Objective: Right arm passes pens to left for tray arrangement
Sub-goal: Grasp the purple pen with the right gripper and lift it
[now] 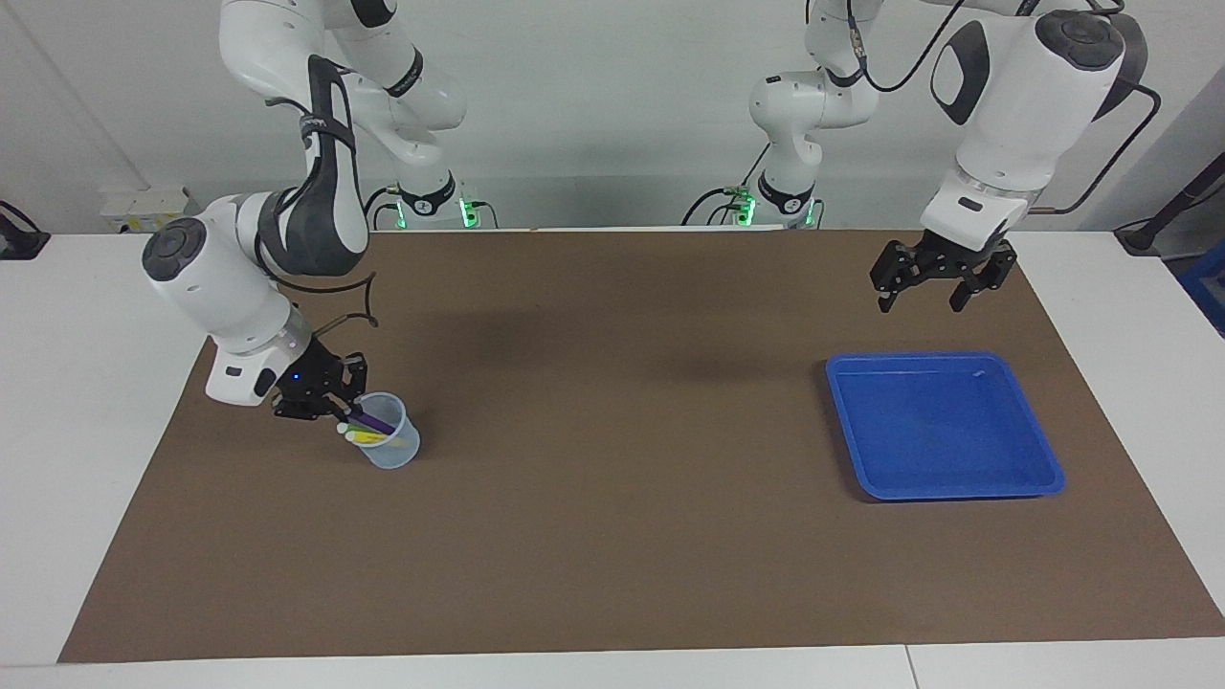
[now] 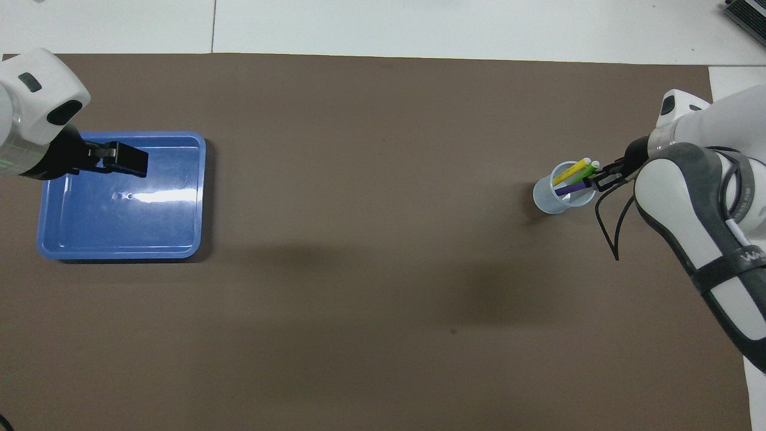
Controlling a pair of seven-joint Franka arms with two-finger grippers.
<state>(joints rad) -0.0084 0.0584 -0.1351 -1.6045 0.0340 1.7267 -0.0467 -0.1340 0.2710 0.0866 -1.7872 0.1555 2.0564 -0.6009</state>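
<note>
**A:** Brown mat [image 1: 612, 459] covers the table. Where's my right gripper [image 1: 337, 413]?

**B:** At the rim of the clear cup [image 1: 390, 446], toward the right arm's end of the table. What's it doing?

**A:** Fingertips nearly closed at the upper ends of the pens [image 2: 574, 178], where they stick out over the rim. From above they sit at the purple pen; that's the one they pinch.

**B:** Pens all in the cup?

**A:** Yes, three. Yellow pen [image 2: 569, 172], green, and purple pen [image 2: 570, 188], all leaning toward my right gripper, white caps up.

**B:** My left gripper [image 1: 938, 287]?

**A:** Fingers spread, nothing between them. It hangs in the air over the tray [image 1: 1034, 450]. Left arm waits.

**B:** Tray?

**A:** Blue, flat on the mat toward the left arm's end, well apart from the cup.
</note>
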